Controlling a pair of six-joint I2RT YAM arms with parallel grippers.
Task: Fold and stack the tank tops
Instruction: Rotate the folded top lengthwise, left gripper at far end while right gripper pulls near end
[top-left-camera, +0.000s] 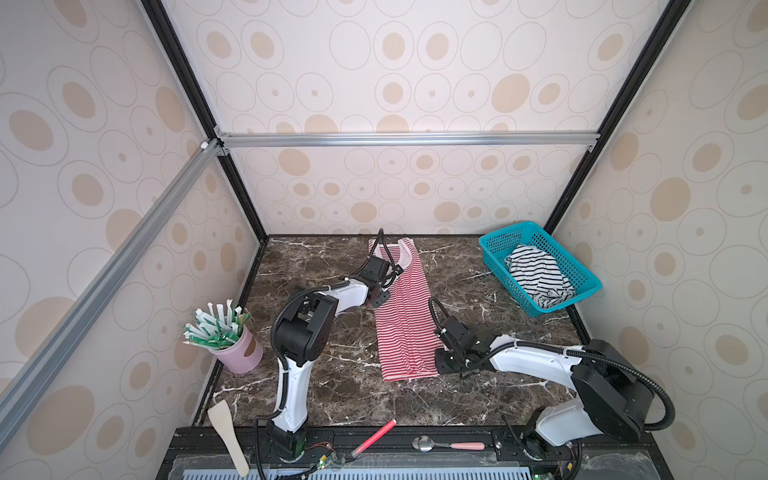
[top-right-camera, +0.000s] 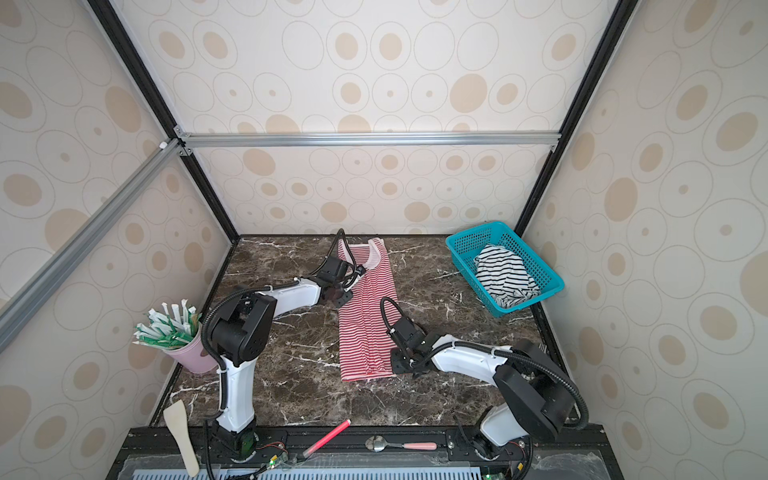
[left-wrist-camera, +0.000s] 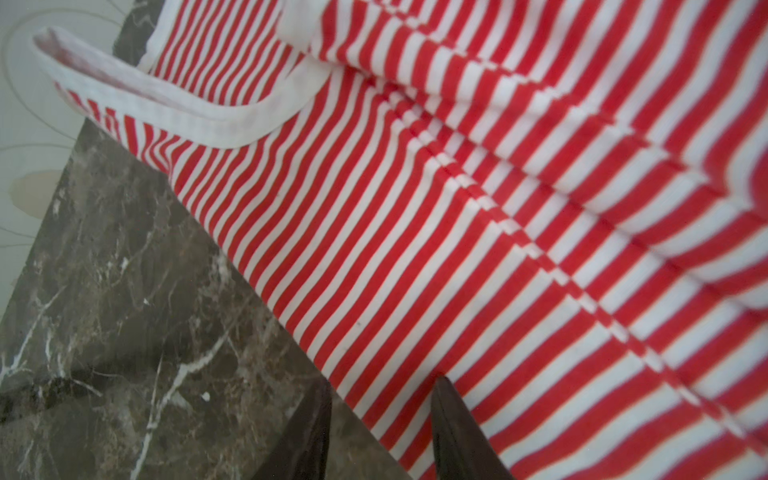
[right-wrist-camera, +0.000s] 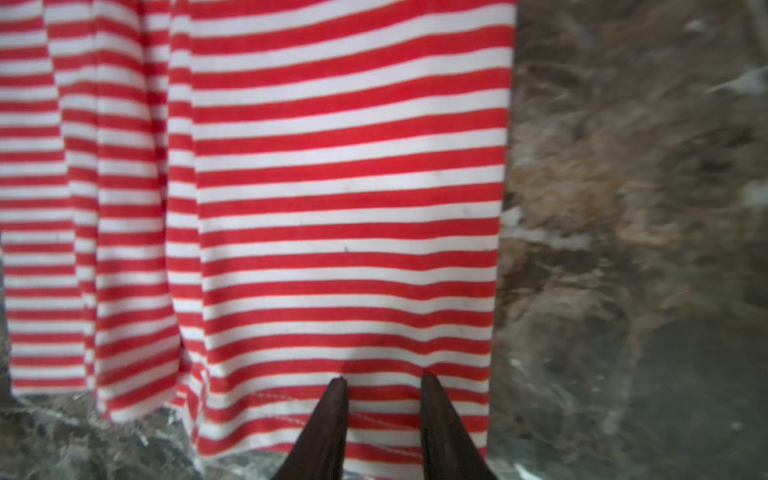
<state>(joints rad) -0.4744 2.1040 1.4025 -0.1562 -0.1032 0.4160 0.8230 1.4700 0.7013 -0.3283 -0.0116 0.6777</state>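
Here the left pincer (left-wrist-camera: 382, 382) stands partly open and grips nothing, its tips astride the left long edge of the red-and-white tank top (left-wrist-camera: 415, 228): one over bare counter (left-wrist-camera: 124, 291), one over cloth. The right pincer (right-wrist-camera: 384, 378), likewise partly open and not closed on anything, rests both tips on the hem near the right corner. The top lies as a long narrow strip down the counter's middle, neckline toward the back wall, with open marble on either side and in front. The black-and-white tank top (top-left-camera: 536, 274) lies crumpled in the teal basket (top-left-camera: 494, 249) at the back right corner, well apart. A pink cup (top-left-camera: 245, 353) of green-and-white sticks stands at the left edge.
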